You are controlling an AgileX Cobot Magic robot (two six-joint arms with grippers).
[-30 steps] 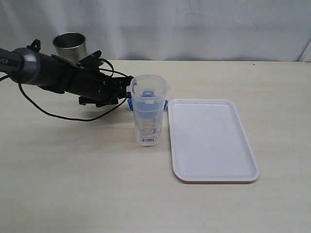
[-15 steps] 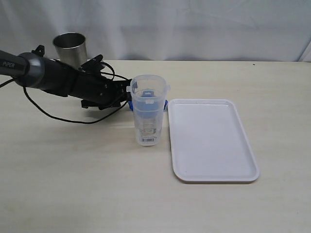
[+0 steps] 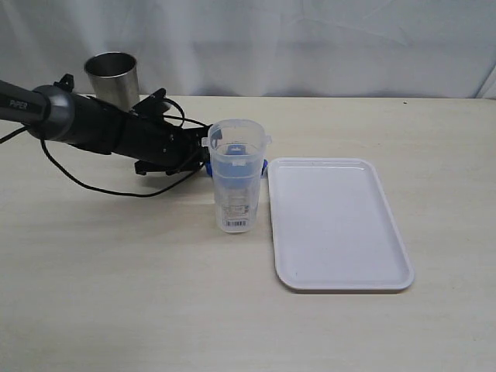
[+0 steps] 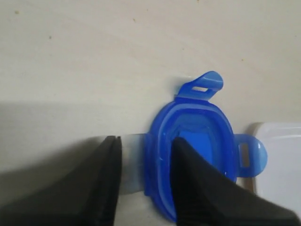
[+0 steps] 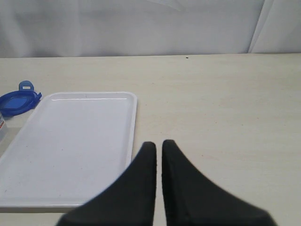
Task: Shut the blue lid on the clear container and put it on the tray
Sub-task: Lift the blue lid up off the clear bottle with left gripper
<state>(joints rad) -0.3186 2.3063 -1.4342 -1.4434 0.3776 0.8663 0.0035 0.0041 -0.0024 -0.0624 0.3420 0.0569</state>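
Behind the clear container (image 3: 235, 182), my left gripper (image 4: 144, 153) has crept forward onto the blue lid (image 4: 197, 150).
Jaws partly open, straddling the lid's rim where it lies on the table (image 3: 116, 271) beside the tray (image 3: 339, 225); I can pinch now. Right gripper (image 5: 158, 149) sits nearly closed, empty.

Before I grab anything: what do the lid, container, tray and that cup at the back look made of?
Lid: blue plastic, glossy, with flaps thin enough to look translucent.
Container: clear plastic; blue shows through its wall.
Tray: probably white plastic, smooth with a soft sheen and a moulded rim.
Cup: likely steel, grey with a dull metallic reflection.
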